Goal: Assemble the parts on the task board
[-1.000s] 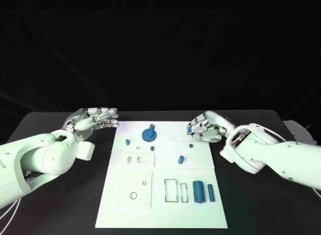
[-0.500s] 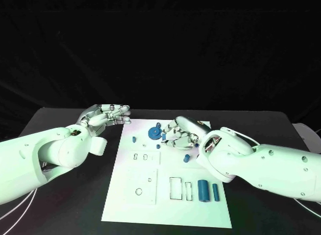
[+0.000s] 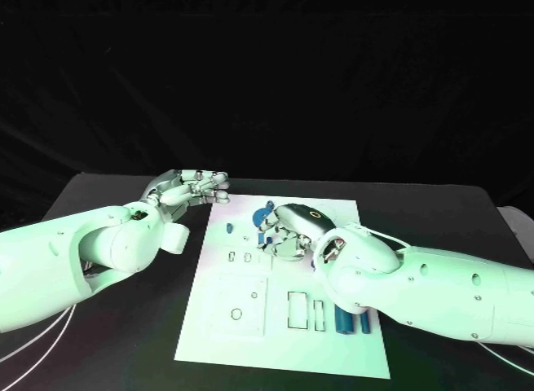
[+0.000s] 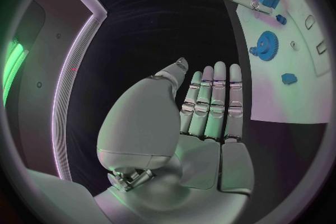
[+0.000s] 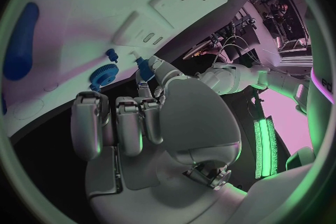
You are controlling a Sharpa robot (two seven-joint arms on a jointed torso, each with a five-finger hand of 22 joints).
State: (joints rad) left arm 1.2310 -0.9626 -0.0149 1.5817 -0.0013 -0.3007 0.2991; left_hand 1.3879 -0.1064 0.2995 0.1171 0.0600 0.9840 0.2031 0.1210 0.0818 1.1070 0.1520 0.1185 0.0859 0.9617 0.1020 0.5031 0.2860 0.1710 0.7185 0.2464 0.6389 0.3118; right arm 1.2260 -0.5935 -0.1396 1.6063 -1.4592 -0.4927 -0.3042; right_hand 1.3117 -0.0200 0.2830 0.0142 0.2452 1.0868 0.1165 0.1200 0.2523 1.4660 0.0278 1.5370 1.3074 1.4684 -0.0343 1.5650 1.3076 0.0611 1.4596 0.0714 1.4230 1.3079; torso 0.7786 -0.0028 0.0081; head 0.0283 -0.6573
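Both arms wear smooth white rounded shells. The left hand [image 3: 191, 189] and right hand [image 3: 288, 236] are silver, with segmented metal fingers. Thin white cables [image 3: 32, 342] trail behind the left arm.

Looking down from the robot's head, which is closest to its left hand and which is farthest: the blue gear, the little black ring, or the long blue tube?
1. Blue gear: nearest to the left hand, at the board's far end.
2. Little black ring: farther, on the board's near left part.
3. Long blue tube: farthest, at the near right, beside the right arm.
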